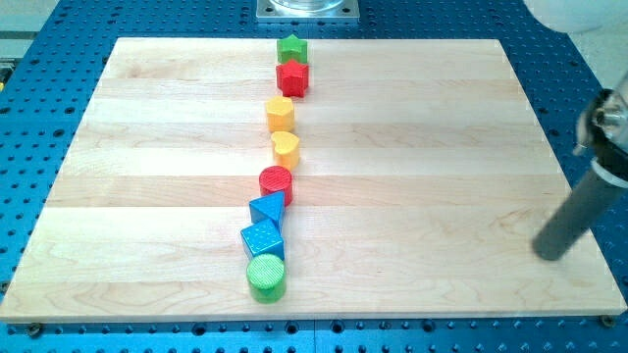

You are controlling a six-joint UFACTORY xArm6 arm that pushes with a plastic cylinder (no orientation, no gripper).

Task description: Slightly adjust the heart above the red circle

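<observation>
A yellow heart (286, 149) lies just above the red circle (276, 182) in a near-vertical line of blocks at the board's middle. My tip (546, 253) is at the board's right edge, far to the right of and below the heart, touching no block. The line runs, from the view's top: green star (291, 48), red star (292, 77), yellow hexagon (281, 115), the heart, the red circle, blue triangle (268, 208), blue cube (262, 239), green circle (266, 277).
The wooden board (412, 147) rests on a blue perforated table (44, 118). A grey metal mount (307, 10) sits at the board's top edge. The rod's upper part and its holder (608, 132) hang over the board's right edge.
</observation>
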